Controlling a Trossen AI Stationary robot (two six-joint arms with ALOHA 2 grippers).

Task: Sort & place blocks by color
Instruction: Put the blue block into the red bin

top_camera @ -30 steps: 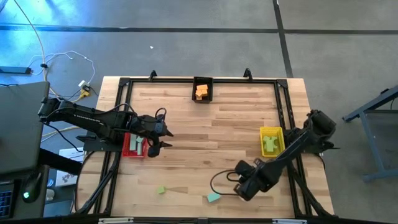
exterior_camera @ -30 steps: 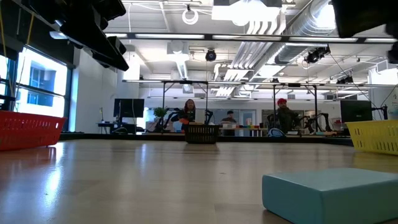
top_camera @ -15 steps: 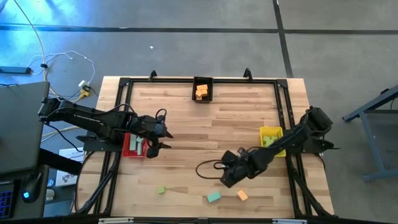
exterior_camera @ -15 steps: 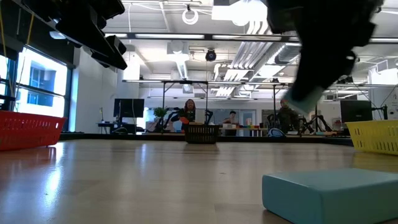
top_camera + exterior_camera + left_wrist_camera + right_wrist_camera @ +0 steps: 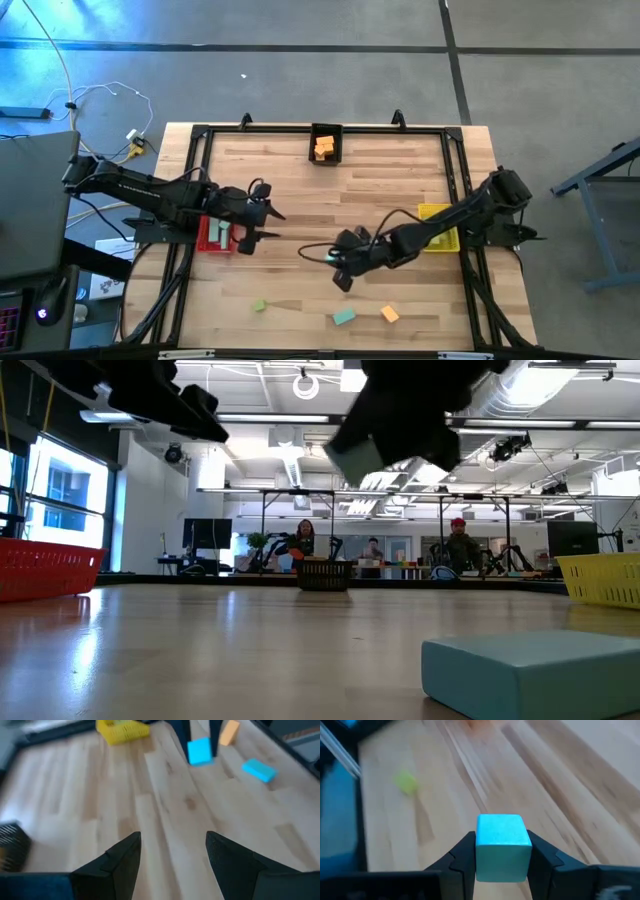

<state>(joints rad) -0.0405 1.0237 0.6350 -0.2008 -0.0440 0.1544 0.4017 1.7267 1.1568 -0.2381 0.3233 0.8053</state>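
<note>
Blocks lie nearest along the table's front edge: a teal block on the table [image 5: 343, 317], an orange block [image 5: 390, 314] just beside it, and a yellow-green block [image 5: 258, 305] farther toward the left arm's side. In the low view the same teal block on the table [image 5: 530, 672] fills the foreground.

Above and behind them, the right gripper [image 5: 341, 266] hangs over the middle of the wooden table [image 5: 330, 195], clamped on a held teal block [image 5: 502, 846]; the right wrist view shows both fingers [image 5: 460, 865] pressed against the block's sides. The left wrist view also catches this held teal block [image 5: 199, 751] lifted clear of the boards, with the orange block [image 5: 229, 732] and the resting teal block [image 5: 258, 769] beyond it.

The left gripper [image 5: 262, 224] hovers just beside the red bin [image 5: 212, 238] at the table's left side, its fingers [image 5: 117, 861] spread apart with nothing between them. A teal block shows in that red bin.

The yellow bin [image 5: 436, 226] sits at the right side, partly under the right arm, with yellow-green blocks inside. Farthest back, the black bin [image 5: 326, 145] at the rear edge holds orange blocks. People stand in the room beyond.
</note>
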